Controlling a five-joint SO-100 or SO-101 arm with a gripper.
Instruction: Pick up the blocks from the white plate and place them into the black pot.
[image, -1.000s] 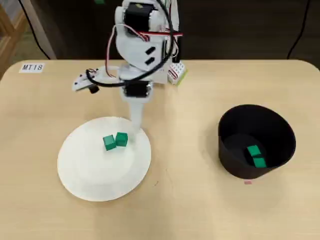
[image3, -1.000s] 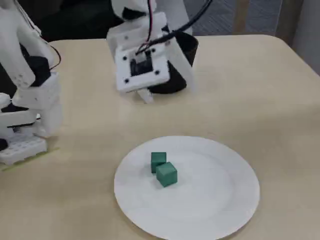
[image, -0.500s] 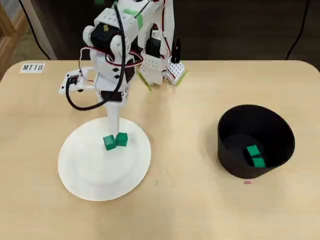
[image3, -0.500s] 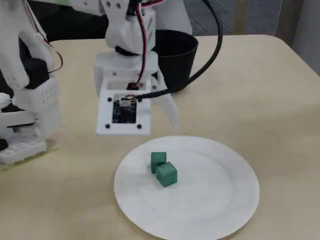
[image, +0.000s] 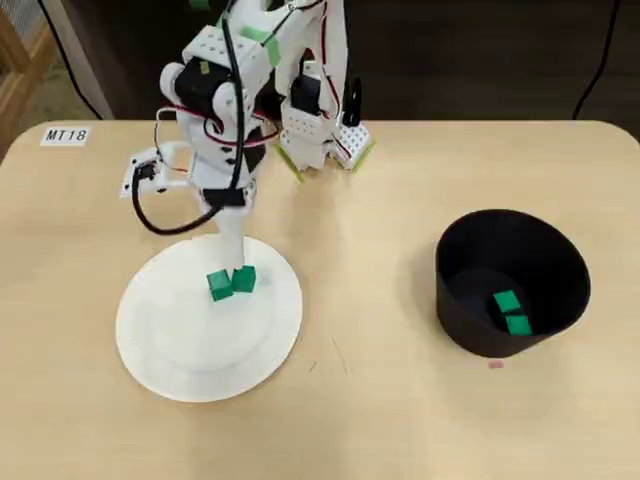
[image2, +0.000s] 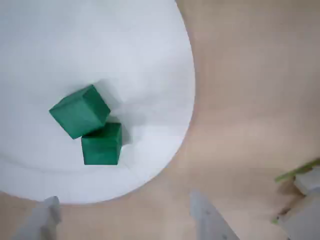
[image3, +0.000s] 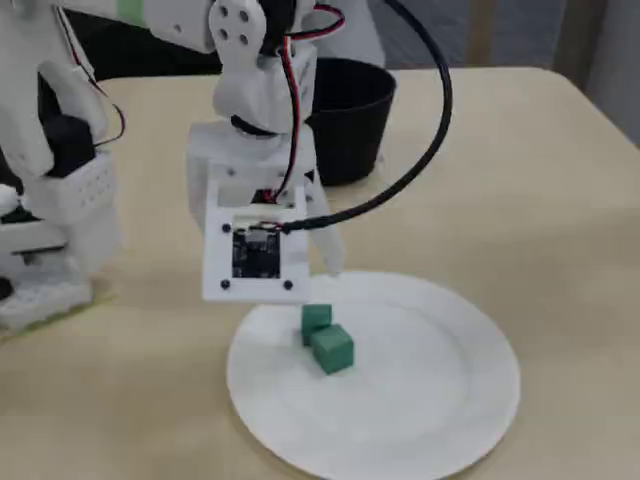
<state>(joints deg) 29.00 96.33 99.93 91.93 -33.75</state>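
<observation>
In the overhead view, two green blocks (image: 231, 282) touch each other on the far part of the white plate (image: 190, 350), the gripper (image: 232, 262) just beyond them. Two more blocks (image: 512, 312) lie inside the black pot (image: 555, 260), well right. In the wrist view, the jaws stand released, fingers (image2: 207, 220) apart over the plate's edge. In the fixed view, the arm (image3: 255, 150) hangs above the plate's far left rim.

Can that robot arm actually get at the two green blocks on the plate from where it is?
Probably yes. The gripper hangs open right by the blocks on the plate, and nothing lies between. The blocks touch each other, which may make taking just one awkward.
</observation>
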